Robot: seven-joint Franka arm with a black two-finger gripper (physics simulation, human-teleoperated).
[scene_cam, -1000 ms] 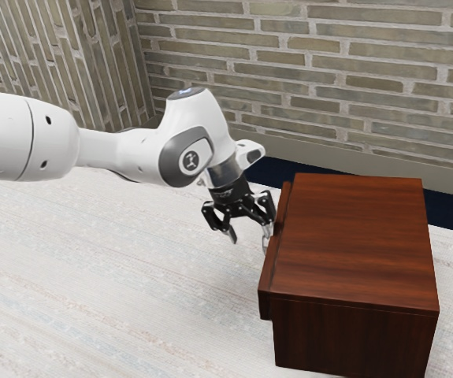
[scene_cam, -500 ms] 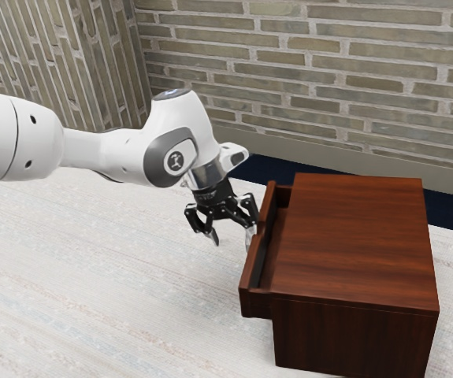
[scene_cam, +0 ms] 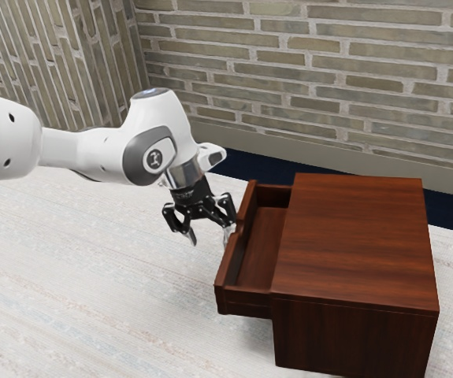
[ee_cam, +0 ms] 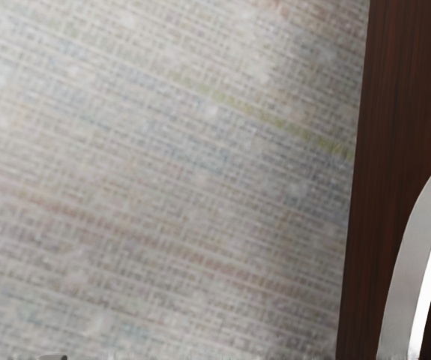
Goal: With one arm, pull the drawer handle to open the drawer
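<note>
Tool [scene_cam: 209,237], fingers spread, beside the pulled-out drawer [scene_cam: 248,253].

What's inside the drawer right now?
The open drawer shows a bare wooden floor, nothing on it. Its back part sits under the cabinet top, so anything there is hidden.

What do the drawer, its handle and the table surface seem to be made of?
Drawer: dark reddish wood, satin, by its grain streaks. Handle: probably metal, pale grey with a bright edge. Table: looks like woven cloth, fine pale threads.
</note>
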